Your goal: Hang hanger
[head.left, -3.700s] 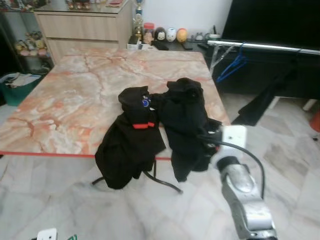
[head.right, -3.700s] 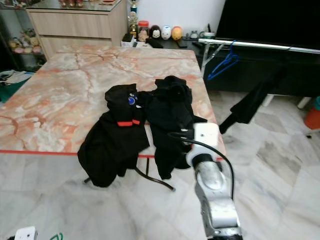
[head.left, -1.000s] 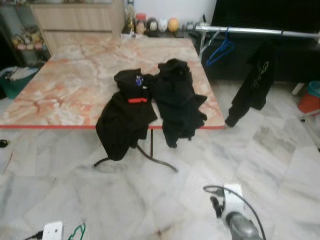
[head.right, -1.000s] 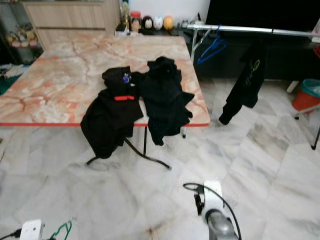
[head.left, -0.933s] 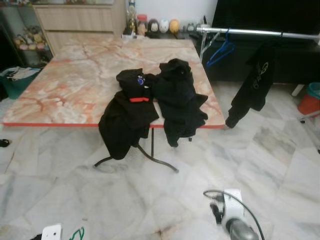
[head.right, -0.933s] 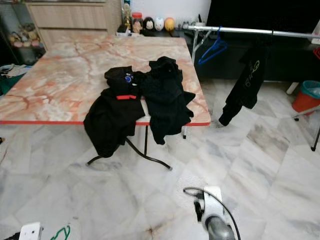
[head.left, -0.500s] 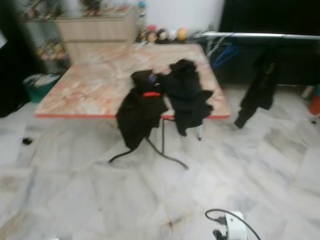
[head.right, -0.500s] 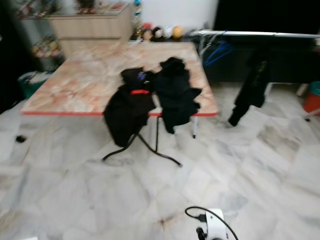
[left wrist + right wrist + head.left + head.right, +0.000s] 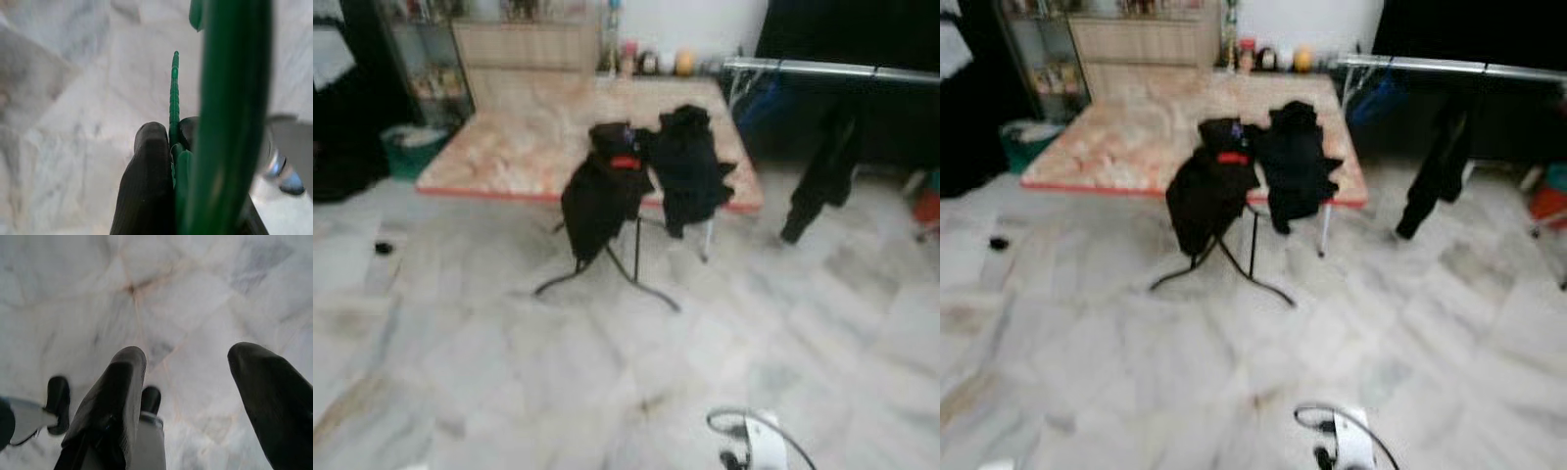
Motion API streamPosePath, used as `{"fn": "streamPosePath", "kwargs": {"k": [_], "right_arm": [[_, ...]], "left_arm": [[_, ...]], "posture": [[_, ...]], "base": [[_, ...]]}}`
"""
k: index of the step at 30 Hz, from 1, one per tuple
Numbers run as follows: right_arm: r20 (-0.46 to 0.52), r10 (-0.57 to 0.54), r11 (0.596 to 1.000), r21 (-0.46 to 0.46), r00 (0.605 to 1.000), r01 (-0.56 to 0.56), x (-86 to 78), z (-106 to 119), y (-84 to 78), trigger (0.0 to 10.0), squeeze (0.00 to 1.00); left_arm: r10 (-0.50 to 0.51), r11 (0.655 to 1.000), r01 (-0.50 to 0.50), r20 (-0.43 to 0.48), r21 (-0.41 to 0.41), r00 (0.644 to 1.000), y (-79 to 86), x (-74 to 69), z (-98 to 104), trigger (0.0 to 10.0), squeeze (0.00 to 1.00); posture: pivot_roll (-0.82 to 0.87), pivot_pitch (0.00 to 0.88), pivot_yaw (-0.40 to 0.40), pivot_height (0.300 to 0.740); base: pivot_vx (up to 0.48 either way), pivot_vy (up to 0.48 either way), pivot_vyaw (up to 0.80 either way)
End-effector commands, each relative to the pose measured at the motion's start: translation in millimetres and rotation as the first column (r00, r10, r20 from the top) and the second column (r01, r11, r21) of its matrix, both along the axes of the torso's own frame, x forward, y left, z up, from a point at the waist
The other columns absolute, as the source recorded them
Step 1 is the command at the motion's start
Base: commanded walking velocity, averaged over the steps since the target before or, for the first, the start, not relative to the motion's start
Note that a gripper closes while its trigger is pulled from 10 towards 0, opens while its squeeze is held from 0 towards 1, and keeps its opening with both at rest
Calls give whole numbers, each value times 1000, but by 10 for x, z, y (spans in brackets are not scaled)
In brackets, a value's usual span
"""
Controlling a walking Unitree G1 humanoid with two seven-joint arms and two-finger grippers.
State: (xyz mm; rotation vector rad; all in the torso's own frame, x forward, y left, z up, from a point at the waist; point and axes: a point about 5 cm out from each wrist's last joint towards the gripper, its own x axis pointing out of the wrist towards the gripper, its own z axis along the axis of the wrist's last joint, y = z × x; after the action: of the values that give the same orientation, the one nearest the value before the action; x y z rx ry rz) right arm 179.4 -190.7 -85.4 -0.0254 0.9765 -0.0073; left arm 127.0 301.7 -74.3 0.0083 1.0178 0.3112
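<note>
My left gripper (image 9: 171,142) is shut on a green plastic hanger (image 9: 230,98), whose thin bar (image 9: 174,93) runs out between the fingers above the marble floor. My right gripper (image 9: 195,377) hangs open over the floor, nothing between its fingers; its white wrist (image 9: 766,446) shows at the bottom edge of the eye views. Far ahead on the right a silver clothes rail (image 9: 822,70) carries a blue hanger (image 9: 756,98) and a hung black garment (image 9: 822,162).
A marble-topped table (image 9: 529,147) stands ahead with two black garments (image 9: 641,181) draped over its near edge and black metal legs (image 9: 626,279) below. A cabinet (image 9: 529,49) and shelves (image 9: 411,69) stand behind. A teal bin (image 9: 406,147) stands left. The eye views are blurred.
The table and rail now sit farther off and the whole scene has shifted, so the camera has moved back and turned. The right wrist stays low at the bottom edge.
</note>
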Motion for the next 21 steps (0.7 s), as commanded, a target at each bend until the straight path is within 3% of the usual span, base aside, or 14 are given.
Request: {"fn": "streamPosePath", "kwargs": {"k": [1,5,21], "right_arm": [[11,9,1000,-14,1000,-8,29,20,-33,10000,0],[14,15,1000,-12,1000,-15,34,21,-20,10000,0],[-1,37,999,-15,999,-37,30,16,-13,10000,0]], "left_arm": [[-11,1000,11,11,-8,1000,-26,66,11,10000,0],[-13,1000,13,20,0,1000,29,109,52,10000,0],[-28,1000,28,11,-2,1000,-27,96,22,10000,0]], "posture": [[106,0,-25,740],[110,0,-26,740],[99,0,-21,740]], "base": [[0,-334,0],[0,-334,705],[30,-410,0]]}}
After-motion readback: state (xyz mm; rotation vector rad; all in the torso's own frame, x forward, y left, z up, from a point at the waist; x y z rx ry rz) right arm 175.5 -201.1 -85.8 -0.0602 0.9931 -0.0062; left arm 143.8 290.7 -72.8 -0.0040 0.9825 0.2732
